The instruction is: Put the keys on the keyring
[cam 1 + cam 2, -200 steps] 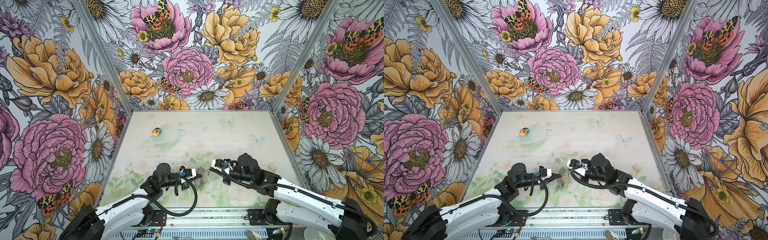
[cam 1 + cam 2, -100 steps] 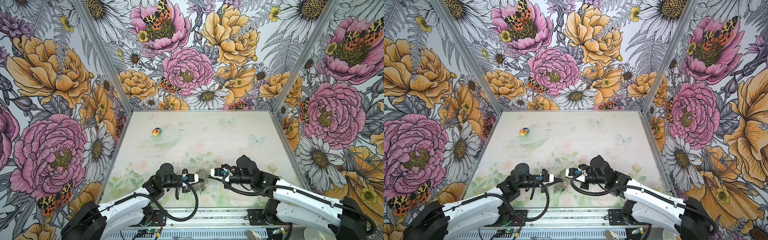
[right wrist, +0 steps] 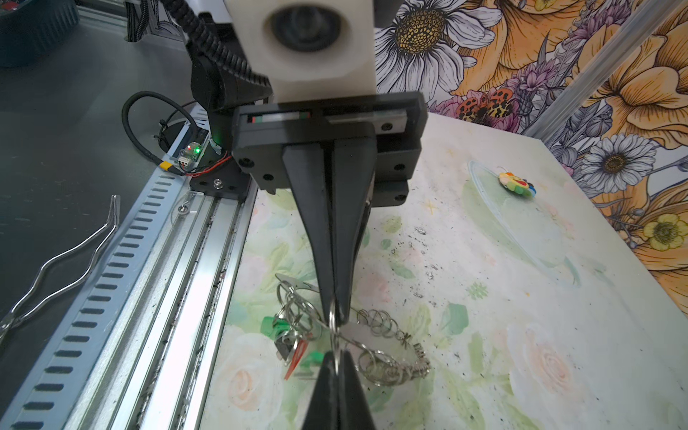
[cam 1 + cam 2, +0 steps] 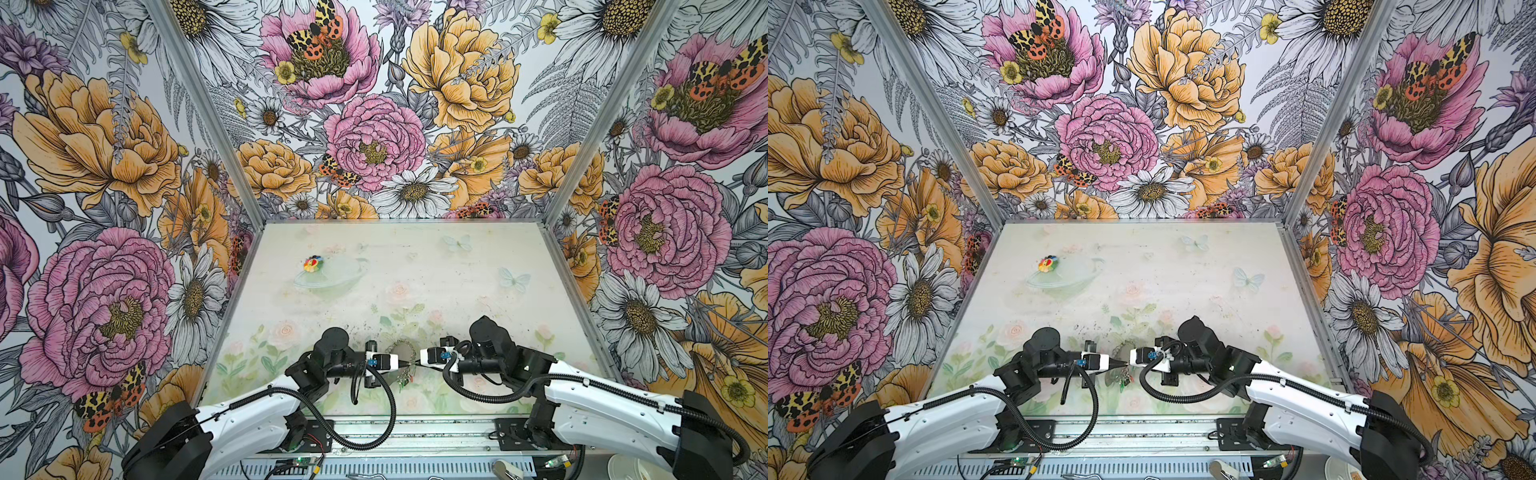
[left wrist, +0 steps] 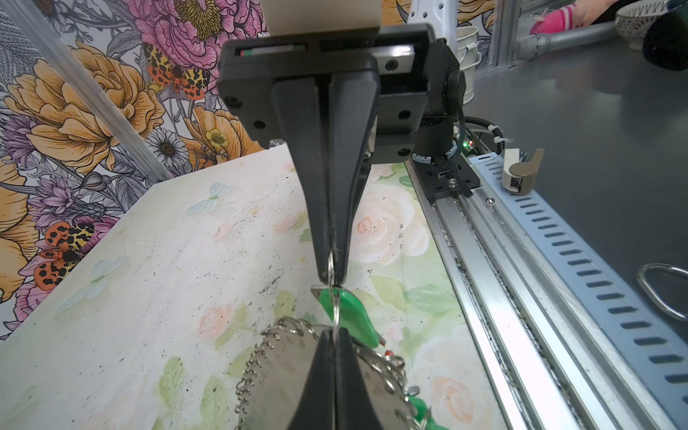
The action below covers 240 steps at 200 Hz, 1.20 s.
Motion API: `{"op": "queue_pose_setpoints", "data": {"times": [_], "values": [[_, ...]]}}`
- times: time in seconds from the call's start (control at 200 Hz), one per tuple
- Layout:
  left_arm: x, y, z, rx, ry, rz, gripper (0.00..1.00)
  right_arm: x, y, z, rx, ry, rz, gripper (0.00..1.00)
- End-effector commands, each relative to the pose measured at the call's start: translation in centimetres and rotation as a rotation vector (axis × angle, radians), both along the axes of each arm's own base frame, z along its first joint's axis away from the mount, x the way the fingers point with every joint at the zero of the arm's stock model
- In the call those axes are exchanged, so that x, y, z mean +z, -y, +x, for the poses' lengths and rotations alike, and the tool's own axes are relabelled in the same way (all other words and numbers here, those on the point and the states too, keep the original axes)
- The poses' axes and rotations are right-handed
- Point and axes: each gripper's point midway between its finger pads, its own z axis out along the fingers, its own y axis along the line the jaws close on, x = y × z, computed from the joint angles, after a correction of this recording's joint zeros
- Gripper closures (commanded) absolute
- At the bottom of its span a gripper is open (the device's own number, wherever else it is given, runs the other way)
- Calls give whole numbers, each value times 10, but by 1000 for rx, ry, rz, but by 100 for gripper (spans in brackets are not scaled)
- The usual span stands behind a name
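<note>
My left gripper (image 4: 404, 363) and right gripper (image 4: 415, 361) meet tip to tip over the table's near middle. Both are shut on one thin silver wire loop (image 5: 332, 294). In the left wrist view my left gripper (image 5: 335, 333) pinches the loop's near end and the right gripper (image 5: 331, 274) its far end. A green-headed key (image 5: 348, 312) sits against that loop. The keyring (image 5: 283, 366), a grey oval band fringed with wire loops, lies under my left fingers. In the right wrist view the right gripper (image 3: 337, 353) faces the left gripper (image 3: 335, 312), with green keys (image 3: 274, 326) beside the keyring (image 3: 387, 363).
A round multicoloured toy (image 4: 312, 263) lies at the far left of the table (image 4: 457, 282). The metal rail (image 4: 415, 432) runs along the near edge just behind the grippers. A bent wire tool (image 3: 56, 268) lies outside on the bench. Flowered walls close in three sides.
Both grippers have drifted toward the near edge, the right one farther. Their tips, apart a second ago, now meet on the wire loop.
</note>
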Motion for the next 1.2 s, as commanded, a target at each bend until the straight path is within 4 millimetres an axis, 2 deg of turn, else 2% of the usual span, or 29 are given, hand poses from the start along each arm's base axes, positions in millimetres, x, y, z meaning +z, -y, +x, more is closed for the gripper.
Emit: {"op": "queue_pose_setpoints", "data": {"times": [0.0, 0.38, 0.981, 1.196], "values": [[10, 2, 3, 9, 40, -19, 100, 4, -2, -6, 31, 27, 27, 100], [11, 1, 6, 21, 22, -21, 100, 8, -2, -12, 50, 51, 49, 100], [16, 2, 6, 12, -19, -40, 100, 0, -5, -16, 72, 60, 20, 100], [11, 1, 5, 8, -8, -29, 100, 5, 0, -3, -6, 107, 34, 100]]}}
